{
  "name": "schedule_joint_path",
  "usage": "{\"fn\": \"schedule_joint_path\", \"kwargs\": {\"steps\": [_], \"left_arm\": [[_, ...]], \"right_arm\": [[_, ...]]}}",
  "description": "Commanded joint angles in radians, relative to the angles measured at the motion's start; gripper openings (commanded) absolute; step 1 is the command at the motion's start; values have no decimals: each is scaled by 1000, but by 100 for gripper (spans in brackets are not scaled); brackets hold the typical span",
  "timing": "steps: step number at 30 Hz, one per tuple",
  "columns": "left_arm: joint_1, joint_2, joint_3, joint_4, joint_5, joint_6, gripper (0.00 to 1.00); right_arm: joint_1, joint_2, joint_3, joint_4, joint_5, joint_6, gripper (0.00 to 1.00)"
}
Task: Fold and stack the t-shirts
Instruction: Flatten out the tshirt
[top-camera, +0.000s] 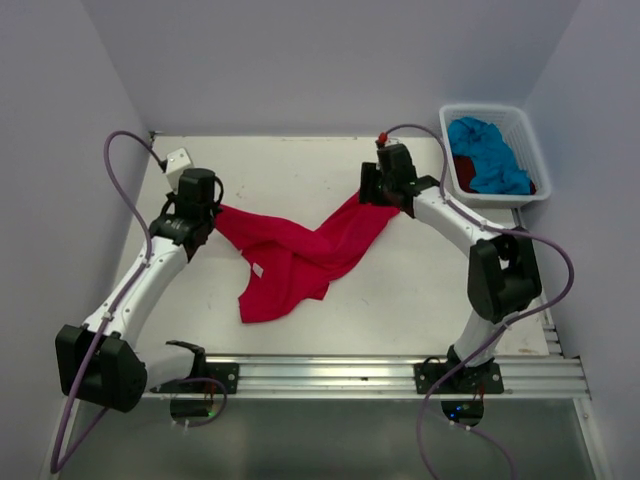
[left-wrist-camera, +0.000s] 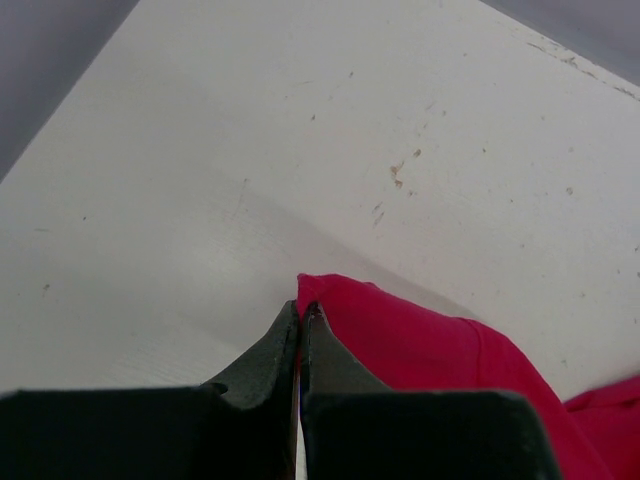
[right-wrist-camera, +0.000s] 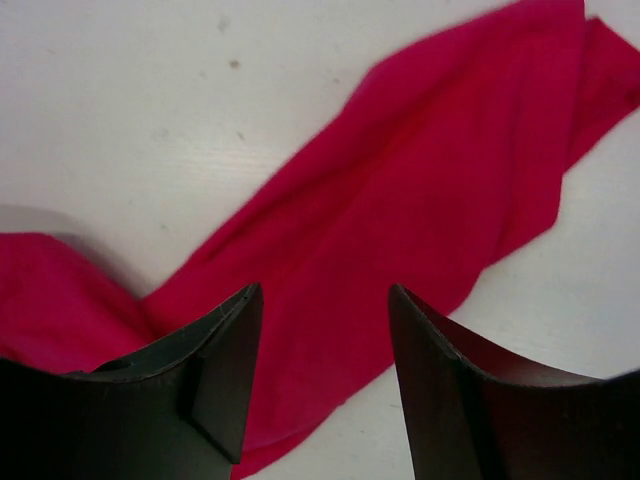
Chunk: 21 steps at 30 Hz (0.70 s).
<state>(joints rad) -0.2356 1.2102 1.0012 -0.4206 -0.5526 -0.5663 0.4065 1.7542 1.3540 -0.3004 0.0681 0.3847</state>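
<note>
While my left gripper (left-wrist-camera: 300, 312) is pinched shut on one corner of the red-pink t-shirt (top-camera: 300, 250), I judge it best to take the far end by a clean hem corner and draw it taut, so the twisted cloth spreads flat for folding. My right gripper (right-wrist-camera: 325, 295) hangs partly open and empty just above that far end. The turquoise t-shirt (top-camera: 490, 155) and dark red t-shirt (top-camera: 463, 172) lie in the white basket (top-camera: 495, 108).
</note>
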Motion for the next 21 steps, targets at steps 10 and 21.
{"fn": "schedule_joint_path", "kwargs": {"steps": [10,21], "left_arm": [[9,-69,8,13,10,-26,0],[9,-87,-9,5,19,-33,0]], "right_arm": [[72,40,-185,-105,124,86,57],[97,127,-234,-36,93,102,30]]}}
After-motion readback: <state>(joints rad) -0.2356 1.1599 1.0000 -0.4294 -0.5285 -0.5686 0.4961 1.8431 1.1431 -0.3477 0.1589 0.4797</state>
